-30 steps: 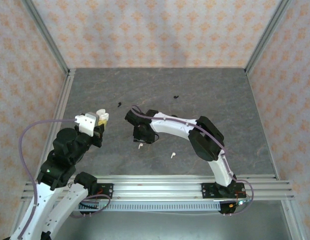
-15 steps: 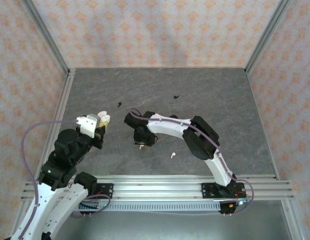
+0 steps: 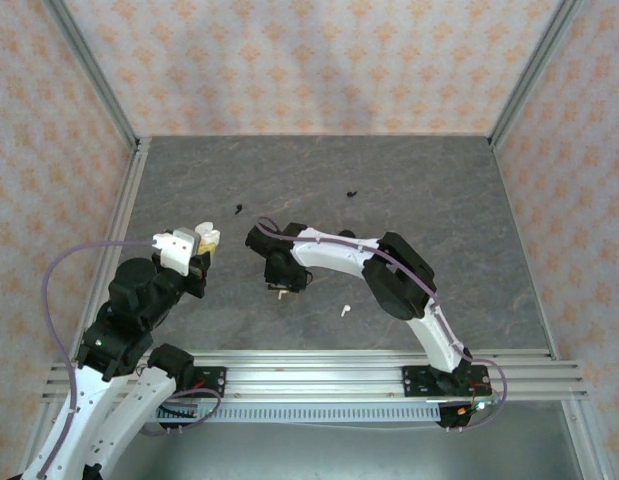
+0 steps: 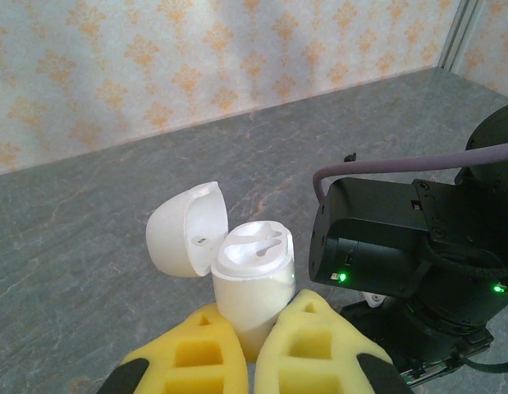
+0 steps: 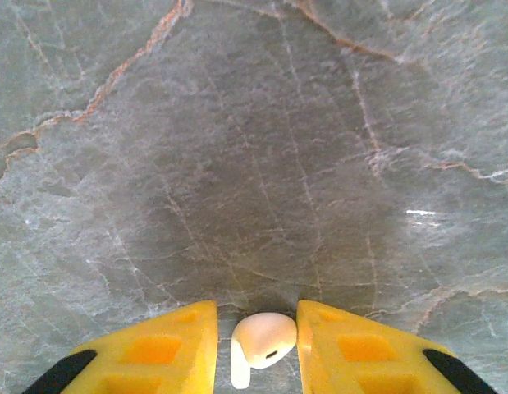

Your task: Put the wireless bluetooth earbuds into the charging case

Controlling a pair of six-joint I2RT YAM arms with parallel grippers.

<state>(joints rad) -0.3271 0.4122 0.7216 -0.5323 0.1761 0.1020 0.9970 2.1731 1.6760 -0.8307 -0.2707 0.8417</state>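
Observation:
My left gripper is shut on the white charging case and holds it upright above the table. Its lid is flipped open to the left, and both sockets show bare. From above, the case sits at the left gripper on the left side. My right gripper points down at the table with one white earbud lying between its yellow fingers. The right finger touches the earbud and a thin gap remains on the left. A second earbud lies loose on the table right of the right gripper.
Two tiny black specks lie farther back on the grey marbled table. The right arm's black wrist hangs close to the right of the held case. An aluminium rail runs along the near edge, and patterned walls enclose the table.
The right gripper's fingers have narrowed around the earbud on the table, and its wrist has shifted slightly left. The left arm and case have not moved.

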